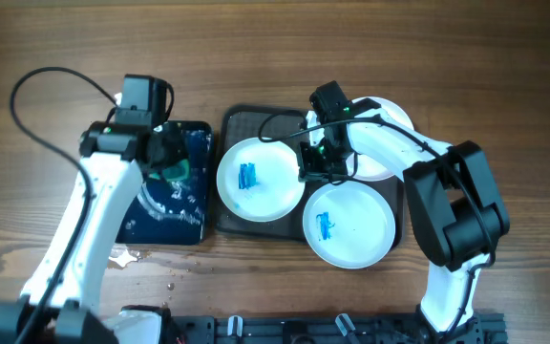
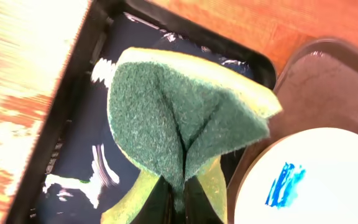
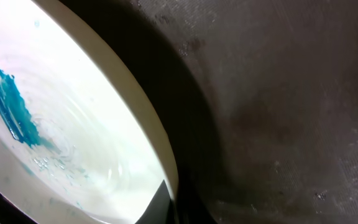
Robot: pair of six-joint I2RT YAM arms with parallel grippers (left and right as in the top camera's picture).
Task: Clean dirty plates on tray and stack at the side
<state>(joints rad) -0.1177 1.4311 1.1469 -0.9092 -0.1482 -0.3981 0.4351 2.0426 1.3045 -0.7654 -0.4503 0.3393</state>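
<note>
The sponge [image 2: 185, 118] is held folded in the closed jaws of the left gripper [image 2: 178, 202] over the sponge tray [image 2: 61, 124]. The right gripper [image 1: 313, 170] appears clamped on the right rim of the left plate [image 1: 256, 182] on the grey tray [image 1: 242, 124]. That plate should be held steady while the yellow face is brought right and pressed flat on the blue smear [image 2: 284, 185].

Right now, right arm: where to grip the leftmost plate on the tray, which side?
Pinch the leftmost plate at its right rim, from over the bare tray. It lies flat, so only the raised rim gives a lip; the right gripper sits there, while the left gripper and sponge crowd the far side.
</note>
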